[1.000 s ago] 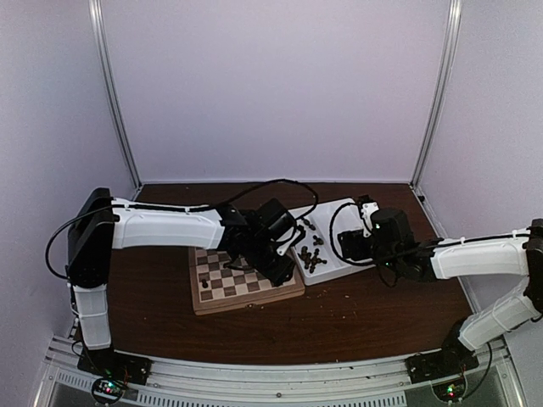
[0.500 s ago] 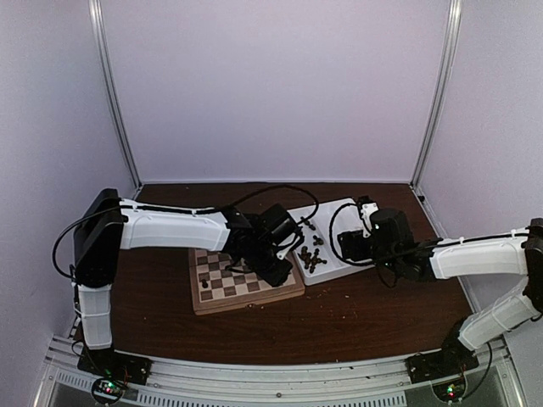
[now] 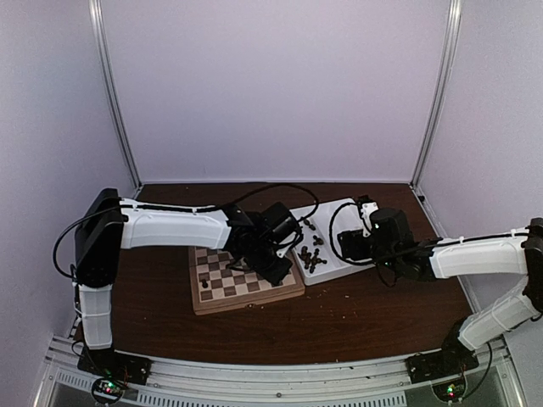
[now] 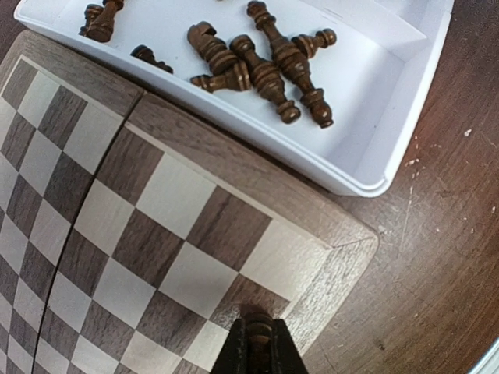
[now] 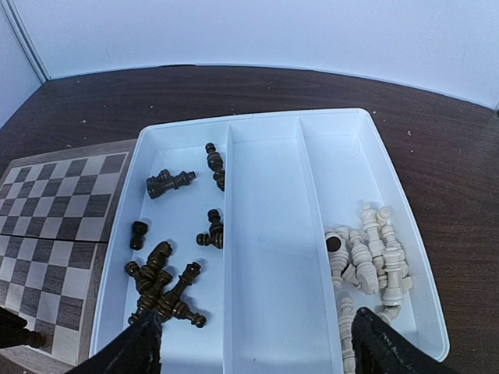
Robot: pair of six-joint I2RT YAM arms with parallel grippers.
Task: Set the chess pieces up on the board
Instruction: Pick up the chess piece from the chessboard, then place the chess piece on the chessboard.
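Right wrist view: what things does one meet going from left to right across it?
The board → dark chess pieces in the left compartment of the white tray → its middle compartment → cream pieces in its right compartment → the table.

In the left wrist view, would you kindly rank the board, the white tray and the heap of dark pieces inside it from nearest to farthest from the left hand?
1. Board: its corner is directly beneath the left hand, which is closed on a dark piece.
2. White tray: its wall is just past the board's edge.
3. Heap of dark pieces: farther on, inside the tray.
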